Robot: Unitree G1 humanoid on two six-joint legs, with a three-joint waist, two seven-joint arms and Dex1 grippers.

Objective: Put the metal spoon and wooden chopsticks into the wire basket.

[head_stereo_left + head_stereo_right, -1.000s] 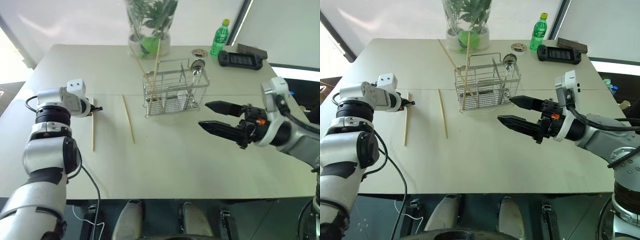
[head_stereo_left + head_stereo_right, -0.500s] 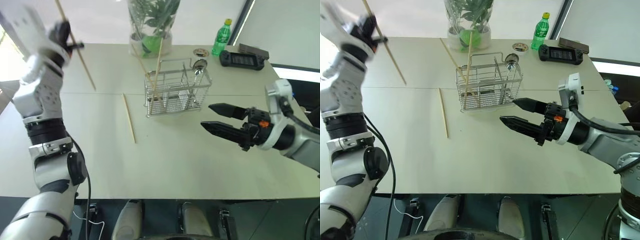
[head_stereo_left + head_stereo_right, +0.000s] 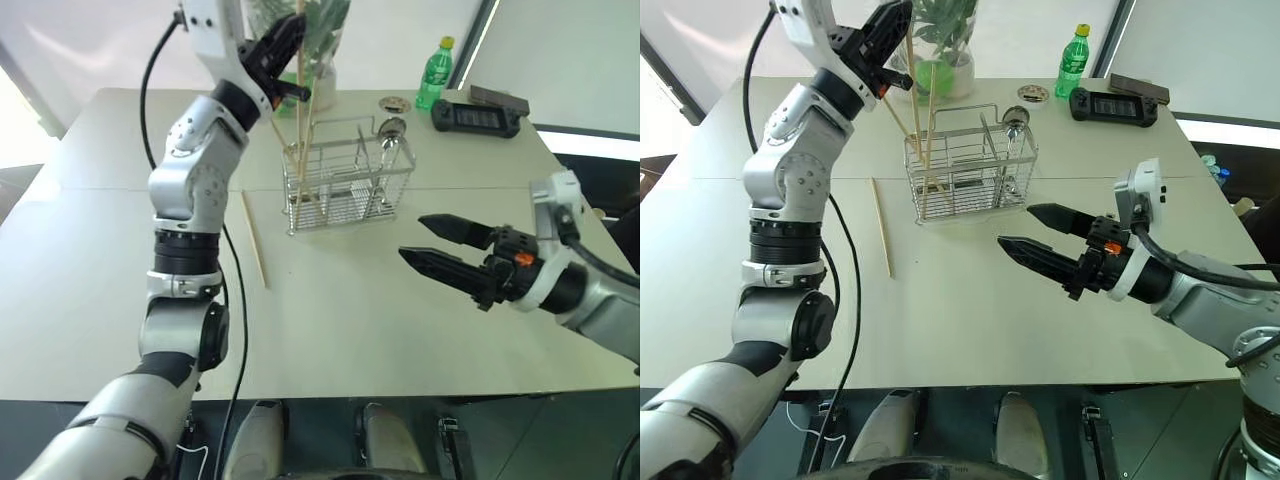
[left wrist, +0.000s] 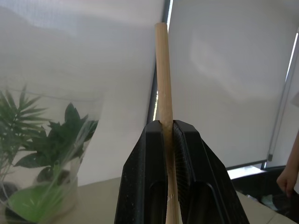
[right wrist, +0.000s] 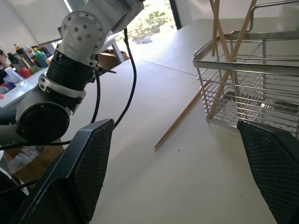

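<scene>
My left gripper (image 3: 283,40) is raised over the table's far side, shut on a wooden chopstick (image 4: 163,84) that hangs nearly upright. Its lower part (image 3: 298,120) reaches down to the left end of the wire basket (image 3: 350,185); I cannot tell whether it touches the bottom. Two more chopsticks lean in that end of the basket. The metal spoon (image 3: 393,130) stands in the basket's right end, bowl up. Another chopstick (image 3: 255,238) lies flat on the table left of the basket. My right gripper (image 3: 440,245) hovers open to the basket's right and nearer me, holding nothing.
Behind the basket stand a plant in a clear vase (image 3: 300,60), a green bottle (image 3: 436,75) and a black game controller (image 3: 478,117). A small round object (image 3: 397,103) lies near the bottle. The left arm's cable hangs beside the arm.
My left arm lifted a chopstick off the table at the left and swung it up and to the right, over the basket, turning it upright. The right gripper kept still.
</scene>
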